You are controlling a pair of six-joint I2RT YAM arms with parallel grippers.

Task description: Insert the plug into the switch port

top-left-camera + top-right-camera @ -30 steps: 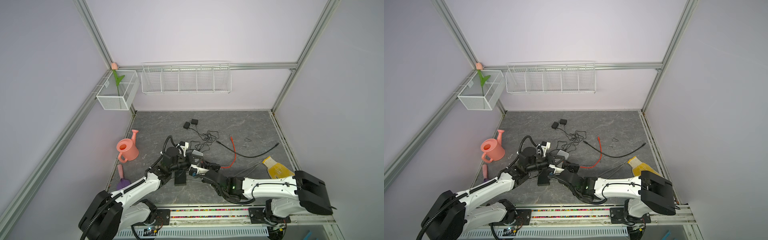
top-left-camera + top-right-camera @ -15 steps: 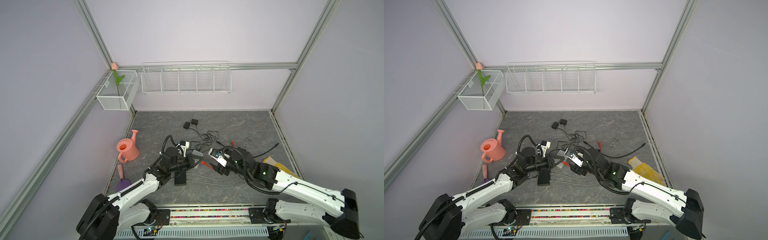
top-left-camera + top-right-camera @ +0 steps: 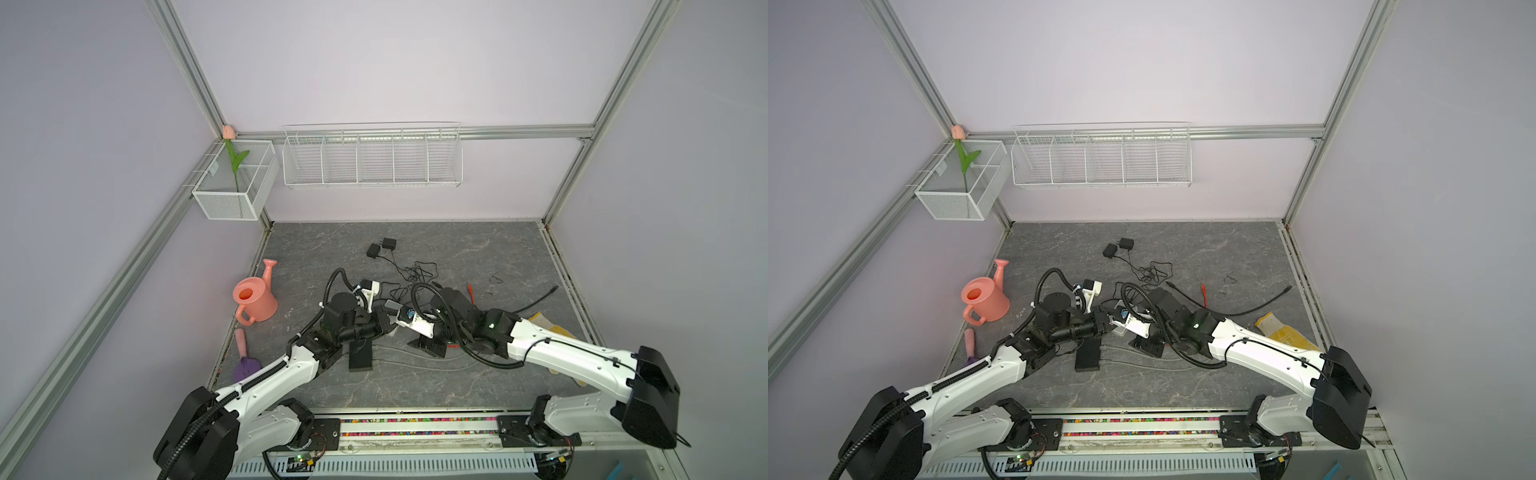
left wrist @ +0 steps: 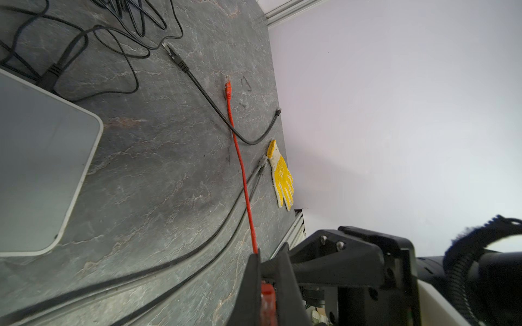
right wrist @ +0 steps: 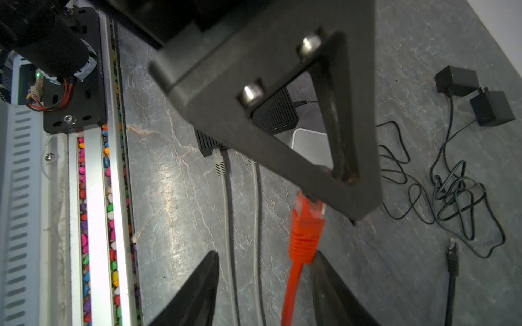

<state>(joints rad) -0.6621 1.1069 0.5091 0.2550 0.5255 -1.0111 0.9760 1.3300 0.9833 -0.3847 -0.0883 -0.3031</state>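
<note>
The orange plug (image 5: 308, 210) is pinched in my left gripper (image 4: 268, 256), which is shut on it; its red body (image 4: 267, 296) shows between the jaws. The plug's orange cable (image 4: 240, 158) runs off across the grey floor. My right gripper (image 5: 265, 254) is open just behind the plug, its jaws either side of the cable, which lies against one finger (image 5: 327, 276). The black switch (image 3: 360, 357) lies on the floor in front of both grippers, with two grey cables (image 5: 226, 197) plugged into it. In a top view my left gripper (image 3: 390, 325) meets my right gripper (image 3: 428, 347).
A white box (image 4: 36, 169) lies beside the switch. Tangled black wires (image 5: 452, 192) lead to two adapters (image 3: 382, 247) further back. A black cable (image 3: 536, 303) and yellow glove (image 3: 548, 328) are at the right, a pink watering can (image 3: 253, 299) and purple trowel (image 3: 245, 361) at the left.
My right arm pulled back from its low reach across the front and now comes in from the right, jaws open around the orange cable. My left gripper stayed put, holding the plug.
</note>
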